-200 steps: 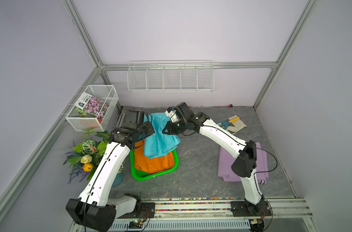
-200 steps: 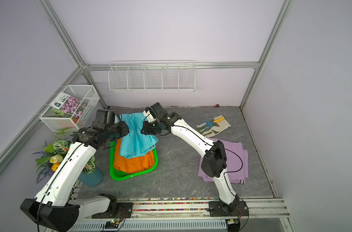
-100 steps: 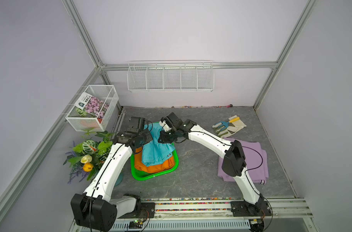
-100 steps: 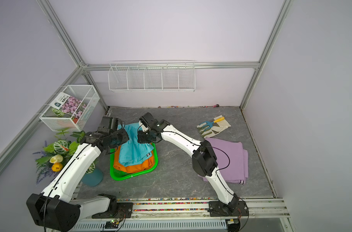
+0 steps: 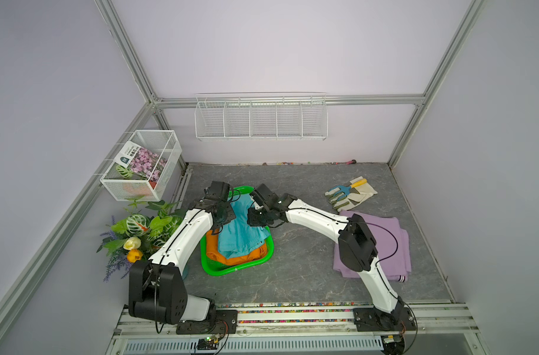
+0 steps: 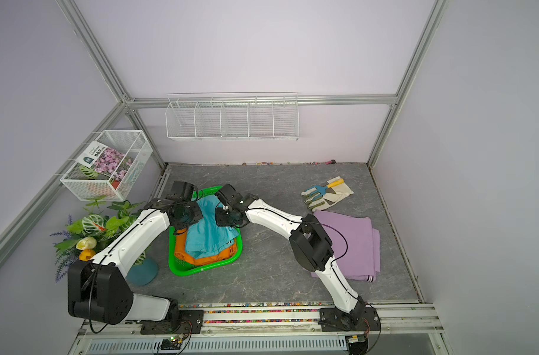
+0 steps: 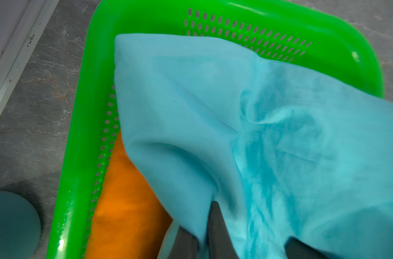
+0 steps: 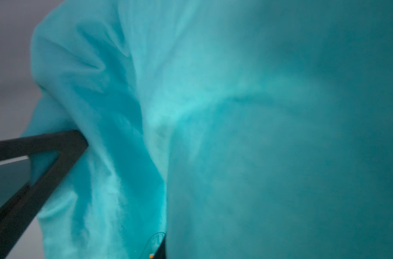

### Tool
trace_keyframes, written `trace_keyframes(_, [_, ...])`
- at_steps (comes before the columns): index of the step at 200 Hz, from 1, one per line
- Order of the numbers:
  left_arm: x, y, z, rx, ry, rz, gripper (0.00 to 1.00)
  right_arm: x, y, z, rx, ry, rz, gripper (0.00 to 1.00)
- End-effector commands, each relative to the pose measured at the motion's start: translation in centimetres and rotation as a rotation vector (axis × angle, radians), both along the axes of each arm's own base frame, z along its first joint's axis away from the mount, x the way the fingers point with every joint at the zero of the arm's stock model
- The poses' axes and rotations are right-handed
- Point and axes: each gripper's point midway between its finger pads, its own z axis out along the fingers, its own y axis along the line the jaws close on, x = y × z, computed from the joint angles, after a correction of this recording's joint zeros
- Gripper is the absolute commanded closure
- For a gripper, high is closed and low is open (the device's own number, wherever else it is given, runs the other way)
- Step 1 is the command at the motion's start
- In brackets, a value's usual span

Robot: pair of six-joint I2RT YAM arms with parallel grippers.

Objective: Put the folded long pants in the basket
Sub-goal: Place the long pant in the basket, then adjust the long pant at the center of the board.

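Note:
The green basket (image 5: pixel 234 270) (image 6: pixel 200 270) (image 7: pixel 85 112) stands left of centre with orange folded pants (image 5: pixel 243 259) (image 7: pixel 124 201) lying in it. Teal pants (image 5: pixel 240 233) (image 6: pixel 208 233) (image 7: pixel 213 112) (image 8: pixel 236 134) drape over the orange ones, their far end raised. My left gripper (image 5: pixel 225 215) (image 7: pixel 200 235) is shut on the teal cloth at its left edge. Over the basket's right rim, my right gripper (image 5: pixel 257 218) is shut on the same cloth; only one of its fingers (image 8: pixel 34 168) shows. Lilac pants (image 5: pixel 385 233) (image 6: pixel 354 239) lie flat on the table at the right.
Pale gloves with a blue hand rake (image 5: pixel 351 193) lie at the back right. A flower vase (image 5: pixel 136 227) stands left of the basket. White wire baskets hang on the back wall (image 5: pixel 260 118) and left wall (image 5: pixel 142 163).
Both arms have come down and toward the front with the teal pants. The cloth now rests on the orange pants in the basket.

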Motion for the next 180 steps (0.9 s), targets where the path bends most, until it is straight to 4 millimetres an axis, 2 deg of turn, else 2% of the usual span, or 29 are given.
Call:
trace_keyframes(1, [0.6,0.2,-0.9,0.029,0.022,-0.018,0.88,0.0,-1.6,0.3,-0.023,-0.009,-0.062,1.00])
trace_keyframes(12, [0.7,0.3,-0.7,0.037,0.031,-0.016,0.78,-0.1,-1.7,0.3,-0.014,-0.010,-0.068,1.00])
trace_keyframes(32, [1.2,0.6,0.4,0.060,0.021,-0.006,0.51,-0.1,-1.1,1.1,0.022,-0.024,-0.046,1.00])
trace_keyframes(48, [1.5,0.9,1.7,0.071,0.000,0.001,0.41,0.0,-0.3,2.6,0.063,-0.060,-0.003,0.82])
trace_keyframes(66, [1.5,1.1,3.5,0.074,-0.036,0.006,0.39,0.3,0.0,4.2,0.094,-0.094,0.019,0.64])
trace_keyframes(83, [1.6,1.0,5.2,0.069,-0.074,0.004,0.38,1.0,-0.2,5.4,0.114,-0.102,0.018,0.52])
trace_keyframes(90, [1.7,0.9,5.9,0.064,-0.088,-0.011,0.38,1.4,-0.5,5.9,0.120,-0.105,0.013,0.45])
trace_keyframes(109, [1.9,0.3,7.5,0.038,-0.127,-0.040,0.37,2.6,-1.9,6.9,0.127,-0.114,-0.022,0.33])
trace_keyframes(126, [2.2,-0.1,8.7,0.016,-0.164,-0.055,0.37,3.8,-3.6,7.5,0.138,-0.113,-0.063,0.27])
trace_keyframes(143, [2.5,-1.3,9.7,-0.049,-0.207,-0.090,0.37,4.7,-5.3,8.6,0.159,-0.129,-0.095,0.23])
trace_keyframes(164, [2.7,-3.8,10.6,-0.169,-0.242,-0.148,0.41,5.2,-7.2,10.1,0.164,-0.158,-0.103,0.23])
trace_keyframes(180, [2.7,-6.9,11.2,-0.262,-0.259,-0.230,0.44,5.5,-9.6,11.2,0.128,-0.186,-0.119,0.24])
